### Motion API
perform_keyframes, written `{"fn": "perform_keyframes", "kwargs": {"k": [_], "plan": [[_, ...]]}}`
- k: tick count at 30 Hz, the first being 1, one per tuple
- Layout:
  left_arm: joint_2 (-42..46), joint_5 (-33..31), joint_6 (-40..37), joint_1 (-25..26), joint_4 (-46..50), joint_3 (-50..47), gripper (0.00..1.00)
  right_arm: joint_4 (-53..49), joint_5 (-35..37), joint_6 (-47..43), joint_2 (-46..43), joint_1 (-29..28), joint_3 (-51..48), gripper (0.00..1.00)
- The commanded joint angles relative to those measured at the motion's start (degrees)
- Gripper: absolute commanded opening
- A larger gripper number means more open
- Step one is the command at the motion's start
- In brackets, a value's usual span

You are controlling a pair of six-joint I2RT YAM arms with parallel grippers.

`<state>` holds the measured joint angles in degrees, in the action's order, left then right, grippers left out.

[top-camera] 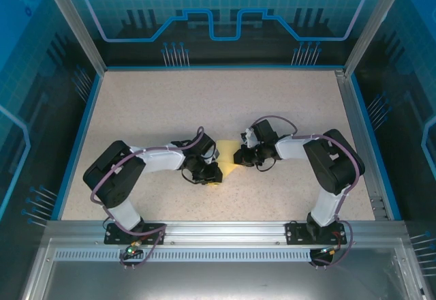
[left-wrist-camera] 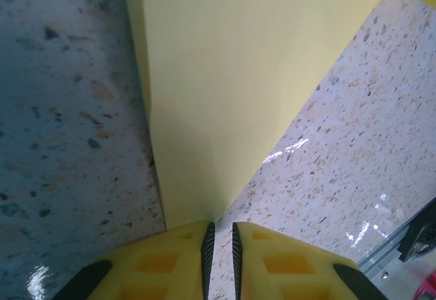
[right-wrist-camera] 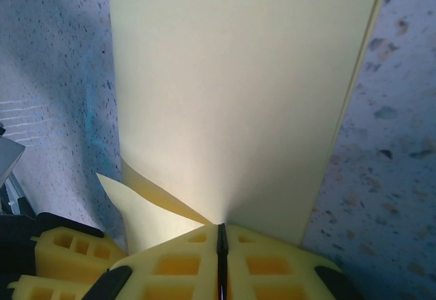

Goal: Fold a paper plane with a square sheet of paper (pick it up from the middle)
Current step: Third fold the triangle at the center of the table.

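Yellow paper (right-wrist-camera: 238,95) between right fingers (right-wrist-camera: 272,266)

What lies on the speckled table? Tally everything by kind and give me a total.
Pale-yellow folded sheet of thin paper: 1
Black-and-white robot arms: 2
Total: 3

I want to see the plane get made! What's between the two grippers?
The pale-yellow sheet of paper lies between the left gripper and the right gripper. The top view shows it, and the right gripper pinches it.
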<state>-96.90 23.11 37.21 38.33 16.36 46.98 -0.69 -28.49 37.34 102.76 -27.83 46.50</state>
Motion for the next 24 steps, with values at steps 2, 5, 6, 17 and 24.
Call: {"fn": "perform_keyframes", "kwargs": {"k": [2, 5, 6, 17, 24], "plan": [[1.7, -3.0, 1.0, 0.2, 3.6, -2.1, 0.19, -5.2, 4.9, -1.6, 1.5, -0.2, -0.1, 0.1], [3.6, -2.1, 1.7, 0.3, 2.4, -1.8, 0.19, -5.4, 5.0, -1.6, 1.3, -0.2, 0.1, 0.1], [4.3, -1.8, 1.8, 0.2, 2.0, -1.7, 0.19, -5.3, 5.1, -1.5, 1.2, -0.2, 0.1, 0.11], [3.5, -1.1, 1.5, 0.2, -1.0, 3.6, 0.21, -5.0, 4.4, -0.7, 0.1, -0.2, 1.2, 0.12], [-1.0, -0.9, 1.2, 0.2, -0.4, 2.5, 0.2, -5.0, 4.5, -0.6, 0.1, -0.2, 1.0, 0.12]]}}
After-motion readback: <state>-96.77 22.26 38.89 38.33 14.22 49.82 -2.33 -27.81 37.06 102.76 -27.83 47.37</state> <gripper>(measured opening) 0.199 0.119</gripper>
